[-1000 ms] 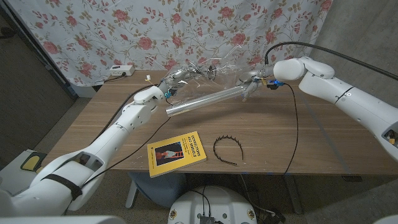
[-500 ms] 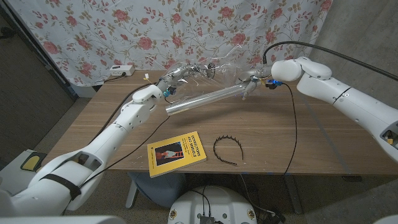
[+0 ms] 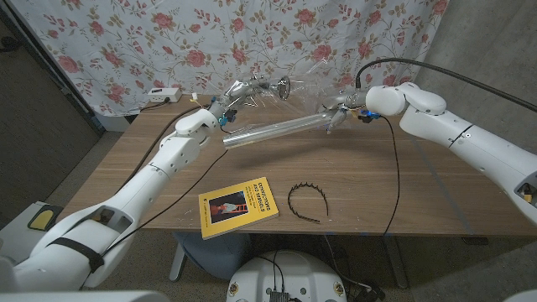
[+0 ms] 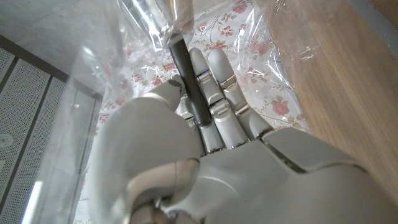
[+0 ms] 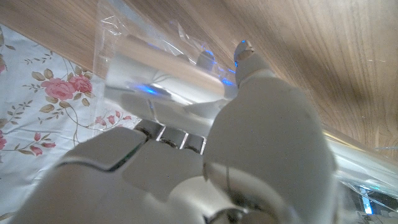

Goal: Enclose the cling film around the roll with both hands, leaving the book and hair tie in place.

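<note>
Head view: cling film (image 3: 294, 84) barely discernible.

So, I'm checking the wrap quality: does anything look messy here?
Yes. The cling film stands crumpled and bunched above the roll, held between the left hand and right hand, not smooth around it.

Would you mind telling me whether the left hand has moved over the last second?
Yes. The left hand has risen with the cling film, now showing higher against the floral curtain in the head view.
</note>
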Robot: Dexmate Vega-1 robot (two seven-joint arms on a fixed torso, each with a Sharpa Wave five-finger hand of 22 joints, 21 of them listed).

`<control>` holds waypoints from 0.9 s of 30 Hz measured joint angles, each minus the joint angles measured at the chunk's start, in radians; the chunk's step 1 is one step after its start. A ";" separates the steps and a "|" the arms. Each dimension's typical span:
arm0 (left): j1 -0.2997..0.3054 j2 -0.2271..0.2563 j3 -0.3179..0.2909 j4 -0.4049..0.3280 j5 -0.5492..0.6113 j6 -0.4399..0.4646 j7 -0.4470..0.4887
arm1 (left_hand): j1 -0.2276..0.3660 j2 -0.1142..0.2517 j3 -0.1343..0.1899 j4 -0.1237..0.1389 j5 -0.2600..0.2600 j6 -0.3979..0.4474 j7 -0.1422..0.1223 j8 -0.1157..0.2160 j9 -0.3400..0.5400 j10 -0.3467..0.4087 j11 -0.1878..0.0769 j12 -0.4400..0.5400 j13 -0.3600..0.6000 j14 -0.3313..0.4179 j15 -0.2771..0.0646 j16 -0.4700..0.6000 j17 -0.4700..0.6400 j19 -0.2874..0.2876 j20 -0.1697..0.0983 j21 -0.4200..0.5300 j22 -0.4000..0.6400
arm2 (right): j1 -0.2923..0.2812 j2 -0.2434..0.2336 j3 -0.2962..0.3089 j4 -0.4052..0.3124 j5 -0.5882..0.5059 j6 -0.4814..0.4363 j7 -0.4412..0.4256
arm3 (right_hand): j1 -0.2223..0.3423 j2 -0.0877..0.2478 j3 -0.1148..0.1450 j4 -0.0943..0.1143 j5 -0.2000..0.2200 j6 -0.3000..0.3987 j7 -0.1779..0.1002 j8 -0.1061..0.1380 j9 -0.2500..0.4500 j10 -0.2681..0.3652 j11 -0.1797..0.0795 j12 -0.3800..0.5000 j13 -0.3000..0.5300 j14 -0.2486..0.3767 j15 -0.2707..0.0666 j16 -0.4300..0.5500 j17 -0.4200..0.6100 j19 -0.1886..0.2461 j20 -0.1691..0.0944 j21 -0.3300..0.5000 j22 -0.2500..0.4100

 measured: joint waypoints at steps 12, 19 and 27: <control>0.055 0.029 -0.028 -0.063 -0.025 -0.008 0.030 | 0.000 0.000 0.000 0.000 0.000 0.000 0.000 0.000 0.000 0.000 0.000 0.000 0.000 0.000 0.000 0.000 0.000 0.000 0.000 0.000 0.000 | -0.004 0.008 -0.009 -0.002 -0.032 -0.008 -0.014 | 0.000 0.000 0.000 0.000 0.000 0.000 0.000 0.000 0.000 0.000 0.000 0.000 0.000 0.001 -0.001 0.000 0.000 -0.002 0.002 0.003 0.000; 0.075 0.042 -0.037 -0.083 -0.035 -0.010 0.039 | 0.000 0.000 0.000 0.000 0.000 0.000 0.000 0.000 0.000 0.000 0.000 0.000 0.000 0.000 0.000 0.000 0.000 0.000 0.001 0.000 0.000 | -0.002 0.009 -0.026 -0.023 -0.097 -0.011 -0.028 | 0.002 -0.002 0.000 0.000 0.000 0.002 0.002 0.000 0.000 0.003 -0.003 0.000 0.000 0.005 -0.005 0.000 0.000 -0.001 0.001 0.003 0.000; 0.091 0.052 -0.048 -0.098 -0.041 -0.016 0.053 | 0.000 0.000 0.000 0.000 0.000 0.000 0.000 0.000 0.000 0.000 0.000 0.000 0.000 0.005 0.005 0.000 0.000 0.002 0.002 0.000 0.000 | -0.006 0.013 -0.054 -0.073 -0.210 -0.003 -0.040 | 0.003 -0.003 0.000 0.000 0.000 0.010 0.002 0.004 -0.005 0.003 -0.003 0.000 0.000 0.013 -0.009 0.000 0.000 0.000 -0.001 0.003 0.001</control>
